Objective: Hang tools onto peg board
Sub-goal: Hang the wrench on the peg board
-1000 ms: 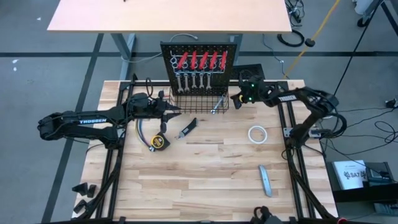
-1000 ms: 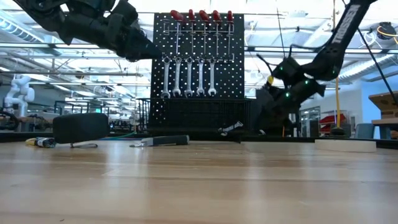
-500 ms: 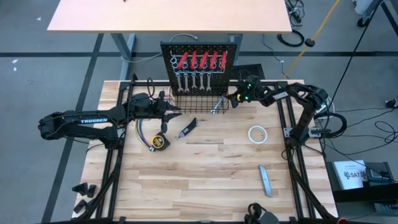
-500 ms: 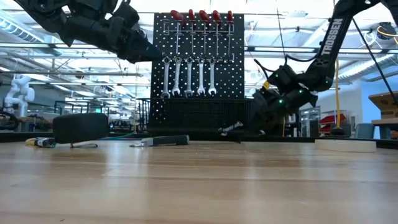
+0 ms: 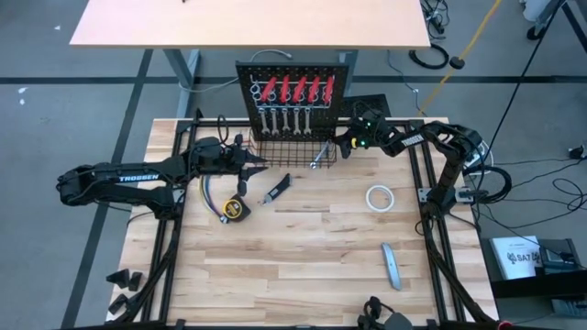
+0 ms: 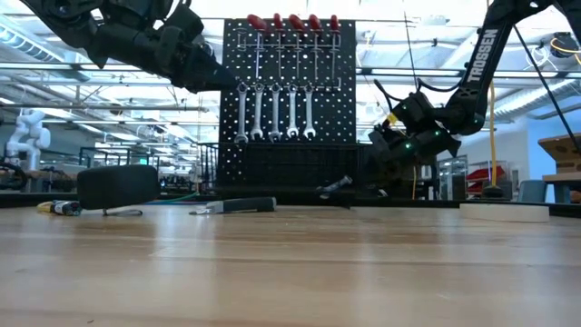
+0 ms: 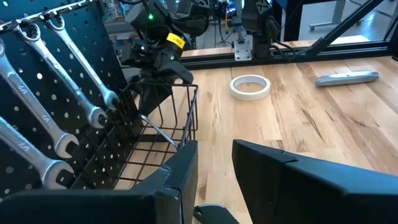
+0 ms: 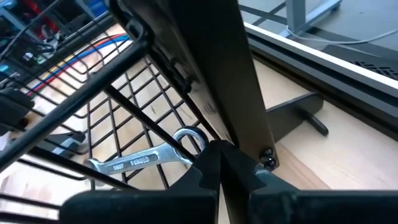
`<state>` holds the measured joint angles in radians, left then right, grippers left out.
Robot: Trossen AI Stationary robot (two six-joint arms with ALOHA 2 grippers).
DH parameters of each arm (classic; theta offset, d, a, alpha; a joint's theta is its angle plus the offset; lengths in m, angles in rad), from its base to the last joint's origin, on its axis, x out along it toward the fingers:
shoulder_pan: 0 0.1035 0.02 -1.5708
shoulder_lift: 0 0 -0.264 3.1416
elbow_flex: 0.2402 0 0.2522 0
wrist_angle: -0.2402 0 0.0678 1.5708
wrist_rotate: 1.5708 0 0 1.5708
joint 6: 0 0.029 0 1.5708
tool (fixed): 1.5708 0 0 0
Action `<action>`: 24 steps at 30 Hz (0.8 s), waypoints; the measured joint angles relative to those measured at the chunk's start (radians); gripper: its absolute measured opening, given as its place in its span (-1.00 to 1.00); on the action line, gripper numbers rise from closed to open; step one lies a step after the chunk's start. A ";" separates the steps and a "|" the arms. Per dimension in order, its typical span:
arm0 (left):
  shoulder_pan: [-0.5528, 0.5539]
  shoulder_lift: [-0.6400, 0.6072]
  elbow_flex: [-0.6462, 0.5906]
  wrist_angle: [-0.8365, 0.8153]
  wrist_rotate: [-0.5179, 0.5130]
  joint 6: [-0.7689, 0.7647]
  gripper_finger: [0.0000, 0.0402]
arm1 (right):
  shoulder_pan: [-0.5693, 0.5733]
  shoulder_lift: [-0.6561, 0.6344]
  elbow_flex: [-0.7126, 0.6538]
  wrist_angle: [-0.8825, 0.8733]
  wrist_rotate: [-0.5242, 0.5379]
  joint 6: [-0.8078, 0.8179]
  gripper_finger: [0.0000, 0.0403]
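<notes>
Right wrist view shows my right gripper (image 8: 219, 163) with fingers together, holding nothing, tucked against the peg board's (image 5: 295, 92) right edge beside its wire basket (image 5: 292, 152). A silver wrench (image 8: 149, 155) lies just beyond the fingertips, by the basket; I judge the arm is placed to work it, though contact is unclear. My left gripper (image 7: 214, 163) waits at the basket's left, fingers slightly apart, empty. Tape measure (image 5: 235, 210), knife (image 5: 278, 189), tape roll (image 5: 380, 198) and grey bar (image 5: 392, 266) lie unhung. The basket's mesh leaves its floor visible.

Robotics lab or workshop, probably.
Open hall with ceiling trusses (image 6: 109, 77), grey floor (image 5: 55, 128), and a white robot (image 6: 27, 136) beyond.
</notes>
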<state>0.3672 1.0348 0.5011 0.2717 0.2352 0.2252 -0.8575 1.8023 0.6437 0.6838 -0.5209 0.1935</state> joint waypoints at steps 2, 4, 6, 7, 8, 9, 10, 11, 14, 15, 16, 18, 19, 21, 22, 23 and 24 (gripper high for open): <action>0.000 0.000 0.000 0.000 0.000 0.000 -0.47 | 0.000 0.000 0.000 0.001 -0.007 -0.007 -1.00; 0.000 0.000 0.000 0.000 0.000 0.000 -0.47 | 0.000 0.000 0.000 0.002 -0.013 -0.022 -1.00; 0.000 0.000 0.000 0.000 0.000 0.000 -0.47 | -0.001 0.000 0.000 0.010 -0.039 -0.026 -1.00; 0.000 0.000 0.000 -0.001 0.000 0.000 -0.47 | -0.001 0.000 0.000 0.014 -0.050 -0.026 -1.00; 0.000 0.000 0.000 -0.001 0.000 0.000 -0.47 | 0.000 0.000 0.000 0.014 -0.059 -0.026 -1.00; 0.000 0.000 0.000 -0.002 0.000 0.000 -0.47 | 0.000 0.000 0.000 0.018 -0.069 -0.025 -1.00; 0.000 0.000 0.000 -0.002 0.000 0.000 -0.47 | 0.000 0.000 0.000 0.024 -0.084 -0.025 -1.00; 0.000 0.000 0.000 -0.002 0.000 0.000 -0.47 | 0.000 0.000 0.000 0.029 -0.096 -0.025 -1.00; 0.000 0.000 0.000 -0.004 0.000 0.000 -0.47 | 0.000 0.000 0.000 0.048 -0.131 -0.023 -1.00; 0.000 0.000 0.000 -0.004 0.000 -0.001 -0.47 | 0.000 0.000 0.000 0.053 -0.143 -0.022 -1.00; 0.000 0.000 0.000 -0.004 0.000 -0.001 -0.47 | 0.000 0.000 0.000 0.055 -0.153 -0.022 -1.00; 0.000 0.000 0.000 -0.004 0.000 -0.002 -0.47 | 0.001 0.000 0.000 0.055 -0.169 -0.016 -1.00; 0.000 0.000 0.000 -0.004 0.000 -0.002 -0.47 | 0.001 0.000 0.000 0.055 -0.173 -0.012 -1.00; 0.000 0.000 0.000 -0.004 0.000 -0.002 -0.47 | 0.000 0.000 0.000 0.057 -0.198 -0.006 -1.00; 0.000 0.000 0.000 -0.004 0.000 -0.002 -0.47 | 0.000 0.000 0.000 0.059 -0.213 -0.005 -1.00; 0.000 0.000 0.000 -0.004 0.000 -0.002 -0.47 | 0.000 0.000 0.000 0.060 -0.225 0.000 -1.00; 0.000 0.000 0.000 -0.004 0.000 -0.002 -0.47 | 0.000 0.000 0.000 0.062 -0.242 0.006 -1.00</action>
<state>0.3668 1.0344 0.5011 0.2676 0.2352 0.2230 -0.8570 1.8019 0.6441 0.7456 -0.7629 0.1996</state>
